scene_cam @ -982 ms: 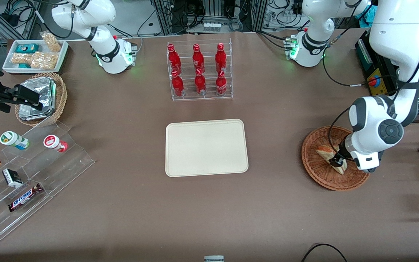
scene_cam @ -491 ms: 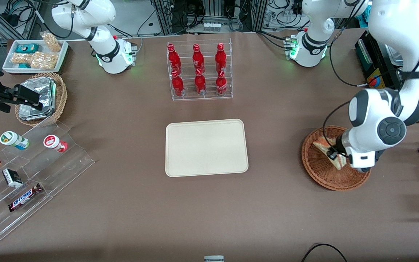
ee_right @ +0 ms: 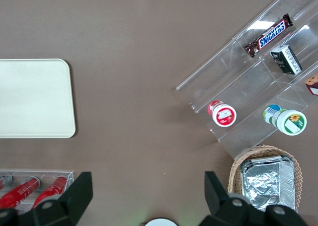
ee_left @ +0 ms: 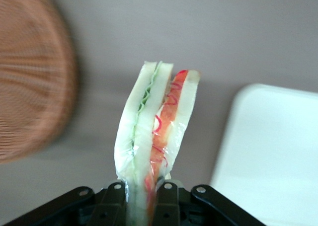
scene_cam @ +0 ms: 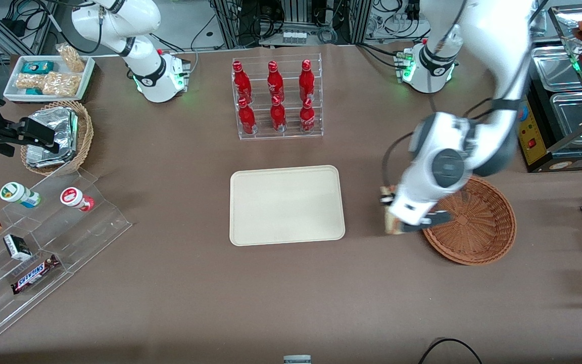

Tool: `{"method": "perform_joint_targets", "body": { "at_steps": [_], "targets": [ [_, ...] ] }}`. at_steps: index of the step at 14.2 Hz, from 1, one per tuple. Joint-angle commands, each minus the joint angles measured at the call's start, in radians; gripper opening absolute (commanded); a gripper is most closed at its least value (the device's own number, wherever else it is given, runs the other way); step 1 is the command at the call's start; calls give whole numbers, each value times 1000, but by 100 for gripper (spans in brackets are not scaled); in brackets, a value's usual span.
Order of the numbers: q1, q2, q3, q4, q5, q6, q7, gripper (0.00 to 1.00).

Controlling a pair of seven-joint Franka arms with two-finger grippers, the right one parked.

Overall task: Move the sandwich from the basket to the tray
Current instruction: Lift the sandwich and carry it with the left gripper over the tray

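the large flat cream-coloured rectangular tray (scene_cam: 287,205) lies bare mid-table. between it and the wide reddish-brown round wicker basket (scene_cam: 475,222), the left arm's gripper (scene_cam: 394,225) hangs above the brown tabletop, pinching the triangular white-bread sandwich (ee_left: 155,131) by one end. its long axis runs straight out from the fingers (ee_left: 168,201), cut edge with green and red-orange filling facing the wrist camera.

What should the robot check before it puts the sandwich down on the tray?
1. Sandwich gripped by the end effector: ok.
2. Sandwich out of the basket: ok, it hangs between basket and tray.
3. Tray bare and ready: ok.
4. End effector over the tray: not ok, it is not there yet.
5. Table between sandwich and tray free of things: ok.
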Motion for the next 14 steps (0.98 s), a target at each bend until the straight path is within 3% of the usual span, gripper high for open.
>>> {"method": "perform_joint_targets", "body": {
  "at_steps": [1,9,14],
  "targets": [
    [-127,136,14,161,-52,3,-59,0],
    [-354,386,8,438,-52,3,-352,0],
    [-383,483,6,534,-54,5,-400,2]
  ]
}}
